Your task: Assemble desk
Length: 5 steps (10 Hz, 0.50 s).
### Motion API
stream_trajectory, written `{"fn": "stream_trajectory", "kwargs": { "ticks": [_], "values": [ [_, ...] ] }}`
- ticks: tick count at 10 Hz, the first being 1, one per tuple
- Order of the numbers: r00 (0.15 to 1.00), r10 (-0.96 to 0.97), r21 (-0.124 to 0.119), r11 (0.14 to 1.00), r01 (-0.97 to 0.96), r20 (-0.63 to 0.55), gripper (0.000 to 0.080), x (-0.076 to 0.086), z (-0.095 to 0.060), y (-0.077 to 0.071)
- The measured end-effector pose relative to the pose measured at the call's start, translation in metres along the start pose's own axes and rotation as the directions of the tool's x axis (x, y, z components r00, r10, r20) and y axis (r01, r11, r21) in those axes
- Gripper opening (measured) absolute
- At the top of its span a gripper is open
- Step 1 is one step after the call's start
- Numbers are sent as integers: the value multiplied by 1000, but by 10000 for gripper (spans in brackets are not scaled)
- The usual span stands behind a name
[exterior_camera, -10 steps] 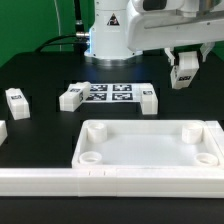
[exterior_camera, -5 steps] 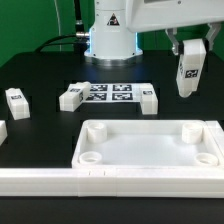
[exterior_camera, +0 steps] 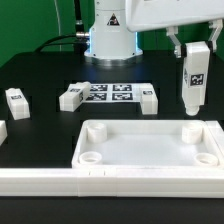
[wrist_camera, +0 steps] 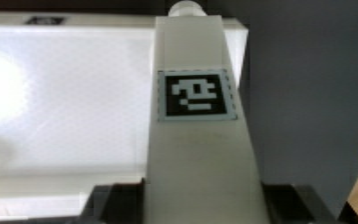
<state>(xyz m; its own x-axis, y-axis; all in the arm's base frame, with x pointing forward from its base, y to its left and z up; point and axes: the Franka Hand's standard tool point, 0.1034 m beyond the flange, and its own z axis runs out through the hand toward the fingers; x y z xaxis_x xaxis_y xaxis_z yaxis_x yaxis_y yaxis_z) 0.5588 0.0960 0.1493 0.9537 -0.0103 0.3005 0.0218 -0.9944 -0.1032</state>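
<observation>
The desk's white tabletop (exterior_camera: 150, 152) lies socket side up at the front of the black table. My gripper (exterior_camera: 194, 44) is shut on a white tagged leg (exterior_camera: 193, 80) and holds it upright. The leg's lower end hangs just above the tabletop's far corner socket (exterior_camera: 190, 132) on the exterior view's right. In the wrist view the leg (wrist_camera: 202, 120) runs out from between the dark fingers (wrist_camera: 123, 202), its tag facing the camera, over the tabletop (wrist_camera: 69, 100). Three loose legs lie behind: one (exterior_camera: 16, 100), another (exterior_camera: 72, 96), a third (exterior_camera: 148, 98).
The marker board (exterior_camera: 108, 93) lies flat between two of the loose legs, in front of the arm's base (exterior_camera: 110, 40). A white ledge (exterior_camera: 40, 181) runs along the table's front edge. Another white piece (exterior_camera: 2, 130) shows at the exterior view's left edge.
The held leg has swung from tilted to upright, and its lower end has come down closer to the tabletop's far corner socket. The grip has not changed.
</observation>
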Motion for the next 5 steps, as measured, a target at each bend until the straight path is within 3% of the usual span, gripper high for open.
{"fn": "stream_trajectory", "kwargs": {
  "ticks": [1,3,5],
  "values": [
    [999,-15,-1,1000,15,-43,290,12,-4,2],
    [999,-31,4,1000,31,-20,290,26,-9,-2],
    [999,-28,4,1000,28,-20,290,25,-8,-2]
  ]
}}
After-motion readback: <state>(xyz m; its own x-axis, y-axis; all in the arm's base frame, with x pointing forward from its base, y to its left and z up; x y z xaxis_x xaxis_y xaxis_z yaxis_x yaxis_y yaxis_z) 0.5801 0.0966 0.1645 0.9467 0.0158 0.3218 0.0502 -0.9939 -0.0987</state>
